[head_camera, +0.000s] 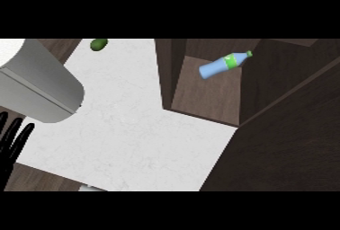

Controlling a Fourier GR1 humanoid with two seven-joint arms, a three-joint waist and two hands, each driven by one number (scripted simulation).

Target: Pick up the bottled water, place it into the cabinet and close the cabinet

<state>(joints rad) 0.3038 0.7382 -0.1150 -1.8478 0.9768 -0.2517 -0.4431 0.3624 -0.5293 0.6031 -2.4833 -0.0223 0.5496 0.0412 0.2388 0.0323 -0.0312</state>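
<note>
The bottled water (224,65), pale blue with a green label and green cap, lies tilted inside the dark wooden cabinet (206,96), cap pointing to the upper right. No hand touches it. The cabinet stands open, and its dark door (292,134) swings out towards the lower right. My left hand (13,137) shows at the left edge with straight black fingers pointing up, holding nothing, far from the bottle. A broad grey rounded object with a white top fills the upper left. My right hand is out of view.
A small green round fruit (99,44) lies at the far edge of the white marble counter (133,134). Dark wood flooring (40,179) shows below the counter's front-left edge.
</note>
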